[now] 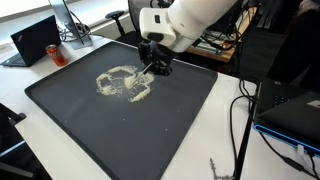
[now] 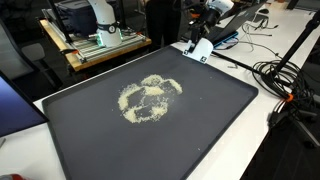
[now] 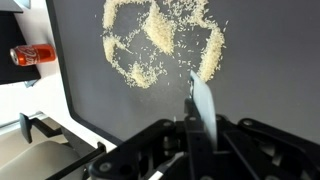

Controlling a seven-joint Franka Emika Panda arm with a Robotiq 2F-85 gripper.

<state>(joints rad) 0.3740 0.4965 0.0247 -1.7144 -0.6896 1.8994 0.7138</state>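
We are gripping a thin pale blade [image 3: 202,100] between closed jaws, its tip pointing towards the grains [image 3: 160,45]; these are lying in a loose ring with a clump inside, around the middle of the dark tray [image 3: 110,110]; to sweep well, we judge, we are needing the blade's edge flat on the tray and slow, short strokes from the ring's outside inward, so grains are not slipping under or scattering; the red can [image 3: 30,55] is standing well apart on the surface [image 3: 15,90].

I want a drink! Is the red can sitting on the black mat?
No, the red can stands on the white table, off the black mat.
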